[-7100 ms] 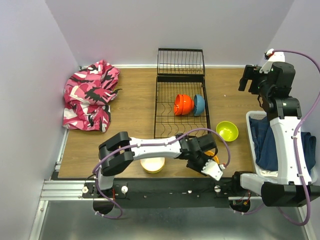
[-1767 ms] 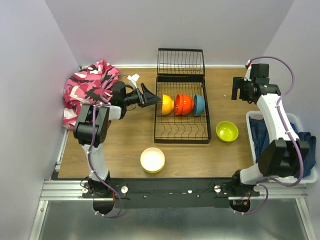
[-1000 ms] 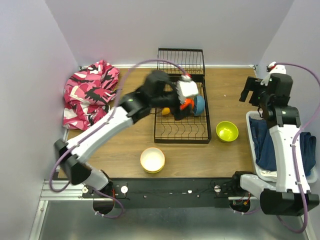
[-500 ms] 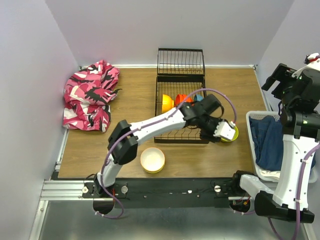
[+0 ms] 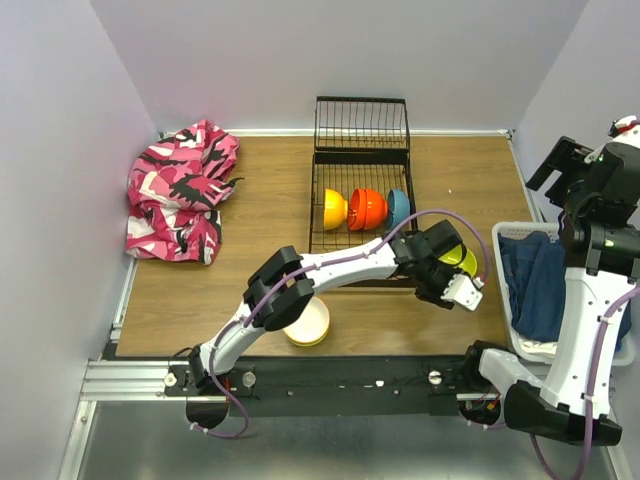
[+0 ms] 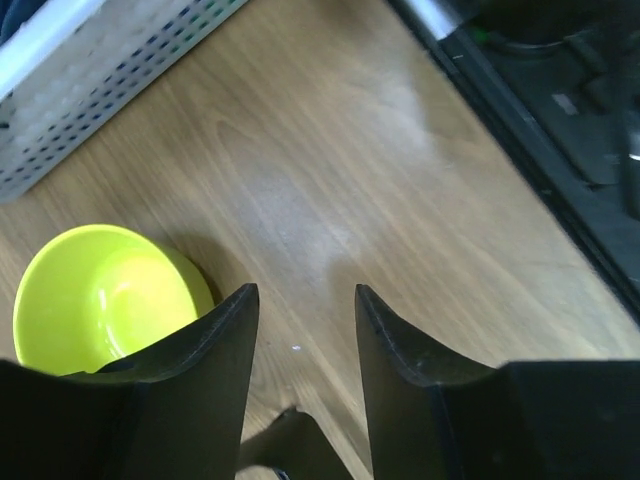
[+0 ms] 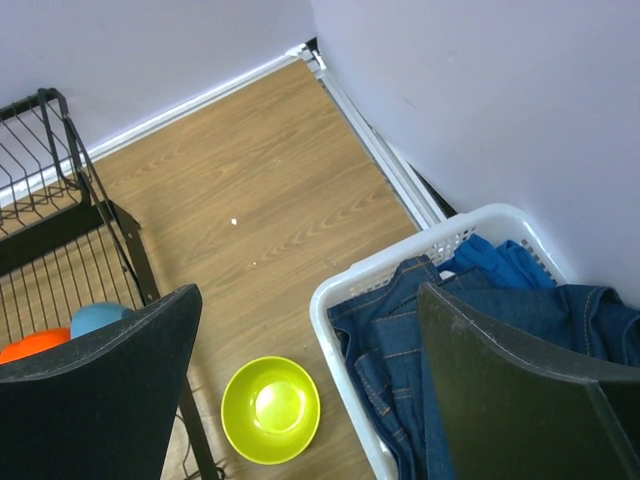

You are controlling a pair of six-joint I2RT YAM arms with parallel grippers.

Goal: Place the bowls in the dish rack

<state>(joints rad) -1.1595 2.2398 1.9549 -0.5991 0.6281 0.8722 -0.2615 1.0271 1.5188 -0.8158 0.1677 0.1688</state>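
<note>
Waiting cream bowl (image 5: 312,325): on the worktop (image 6: 330,180) at the near edge, partly under the left arm; not yet racked
Left claw (image 6: 302,295): half-spread over bare wood; nothing between its fingers
Lime bowl (image 6: 100,300): just beside one finger, outside the gap
Risk: closing here pinches air; that finger may nudge the glossy bowl away
Dish rack (image 5: 313,240): orange bowl (image 5: 334,209), red bowl (image 5: 367,209), blue bowl (image 5: 399,207) inside
Right claw (image 7: 308,290): spread wide, empty

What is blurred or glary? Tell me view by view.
Left wrist: the black left end effector is soft-edged, and pale sheen lies on the brown wooden table. Right wrist: a bright highlight sits inside the lime green plastic bowl. Top external: even light.
</note>
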